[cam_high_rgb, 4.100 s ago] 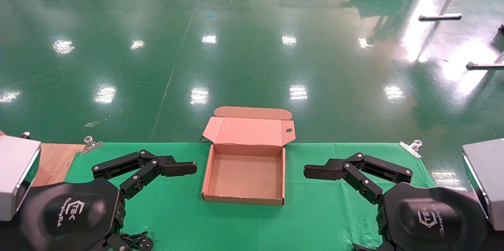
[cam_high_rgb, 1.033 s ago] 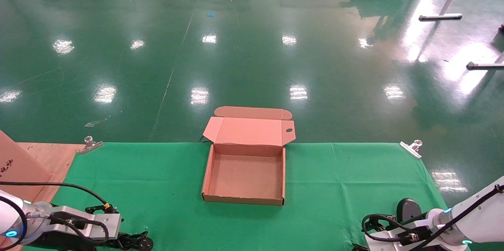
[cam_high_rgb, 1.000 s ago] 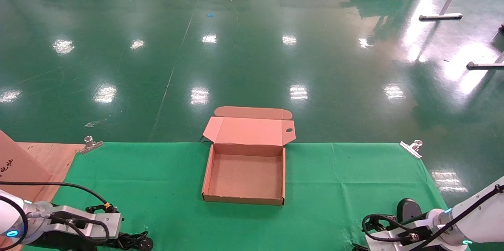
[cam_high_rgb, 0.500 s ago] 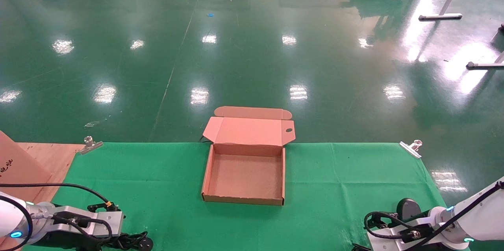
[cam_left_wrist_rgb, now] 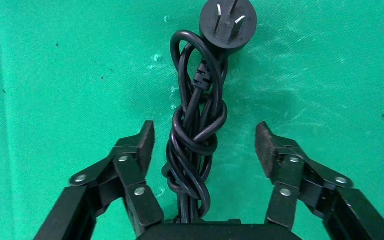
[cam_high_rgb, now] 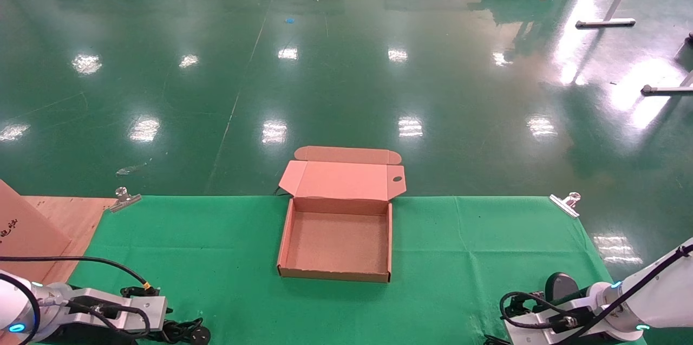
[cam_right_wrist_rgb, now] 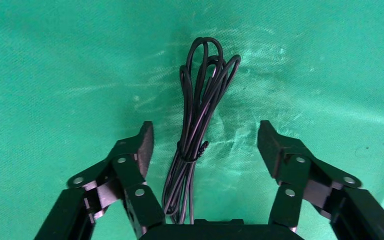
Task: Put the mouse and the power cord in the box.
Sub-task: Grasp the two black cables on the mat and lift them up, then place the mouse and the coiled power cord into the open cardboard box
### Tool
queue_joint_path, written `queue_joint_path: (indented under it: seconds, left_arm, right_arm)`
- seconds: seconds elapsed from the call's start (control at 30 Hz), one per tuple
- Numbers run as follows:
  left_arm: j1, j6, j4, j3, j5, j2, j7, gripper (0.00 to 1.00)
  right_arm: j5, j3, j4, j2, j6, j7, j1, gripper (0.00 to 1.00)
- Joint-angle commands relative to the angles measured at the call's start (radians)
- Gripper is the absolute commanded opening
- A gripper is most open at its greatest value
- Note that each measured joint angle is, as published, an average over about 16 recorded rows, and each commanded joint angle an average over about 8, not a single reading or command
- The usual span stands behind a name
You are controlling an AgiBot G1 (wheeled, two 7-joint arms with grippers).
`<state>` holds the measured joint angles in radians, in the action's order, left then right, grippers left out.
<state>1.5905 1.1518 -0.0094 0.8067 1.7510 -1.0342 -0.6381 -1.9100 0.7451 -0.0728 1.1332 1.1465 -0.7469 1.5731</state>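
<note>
Your left gripper [cam_left_wrist_rgb: 204, 141] is low over the green cloth [cam_high_rgb: 216, 247] at the near left corner of the table, and its jaws stand wide apart. The cord [cam_left_wrist_rgb: 196, 135], a knotted black bundle, lies lengthwise in the gap between them, touching neither pad. Its round plug [cam_left_wrist_rgb: 228, 22] lies on the cloth beyond the fingertips, prongs facing up. In the head view you see only the plug end of the cord [cam_high_rgb: 187, 331] poking out beside the left wrist.

Your right gripper [cam_right_wrist_rgb: 205, 141] is at the near right corner, also low over the cloth with jaws spread wide. Between them lies a thin black wire bundle [cam_right_wrist_rgb: 196, 125], tied at its middle, its loops reaching past the fingertips; neither pad touches it. The mouse [cam_high_rgb: 560, 284] shows in the head view as a dark rounded shape just behind the right wrist, partly hidden by the arm. You cannot tell from the wrist view where it sits relative to the jaws.

The box [cam_high_rgb: 337, 274] sits open at the middle of the table, well apart from both grippers, lid [cam_high_rgb: 346, 180] folded back on the far side. Nothing is in it.
</note>
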Motion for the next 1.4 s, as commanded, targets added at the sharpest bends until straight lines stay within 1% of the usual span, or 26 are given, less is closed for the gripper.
queue_joint_path:
  seconds: [0.03, 0.47, 0.93, 1.07, 1.17, 1.4]
  left_arm:
    - [0.000, 0.000, 0.003, 0.000, 0.000, 0.000, 0.000, 0.00]
    - [-0.004, 0.003, 0.007, -0.004, -0.006, 0.001, -0.005, 0.00]
    - [0.006, 0.045, 0.009, -0.003, -0.005, 0.017, -0.011, 0.00]
    - [0.047, 0.083, -0.001, -0.002, -0.003, 0.035, -0.017, 0.00]
    - [0.097, 0.126, -0.017, -0.001, -0.001, 0.049, -0.024, 0.00]
    - [0.242, 0.238, -0.077, 0.000, 0.001, 0.057, -0.029, 0.00]
  right_arm:
    - [0.000, 0.000, 0.007, 0.002, -0.001, -0.004, 0.002, 0.00]
    - [0.005, -0.003, 0.036, 0.000, 0.001, -0.018, 0.018, 0.00]
    - [0.013, -0.009, 0.053, -0.009, 0.039, -0.028, 0.033, 0.00]
    - [0.043, -0.029, 0.047, -0.027, 0.080, -0.039, 0.063, 0.00]
    - [0.076, -0.052, 0.035, -0.047, 0.132, -0.049, 0.104, 0.00]
    - [0.135, -0.092, -0.009, -0.069, 0.274, -0.032, 0.243, 0.00]
